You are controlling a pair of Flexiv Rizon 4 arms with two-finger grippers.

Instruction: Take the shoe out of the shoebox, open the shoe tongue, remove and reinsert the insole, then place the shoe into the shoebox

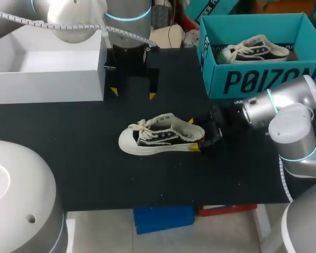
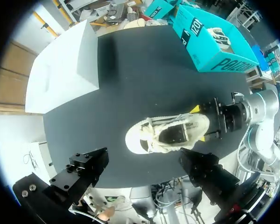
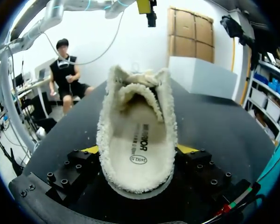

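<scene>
A white and black sneaker (image 1: 158, 138) lies on its sole in the middle of the black table, toe toward my left. My right gripper (image 1: 193, 135) is shut on its heel, one yellow tip on each side. The right wrist view looks into the fleece-lined shoe (image 3: 137, 116), where the insole (image 3: 137, 149) lies flat inside. The left gripper (image 1: 132, 94) hangs open above the table behind the shoe, holding nothing. From the left wrist view the shoe (image 2: 168, 133) sits below, ahead of the open fingers (image 2: 79, 170). The teal shoebox (image 1: 263, 79) stands at the back right.
A second sneaker (image 1: 258, 50) lies inside the teal shoebox (image 2: 214, 51). An open white box (image 1: 47, 68) stands at the back left. Bare black tabletop (image 1: 95, 179) stretches in front of and to the left of the shoe.
</scene>
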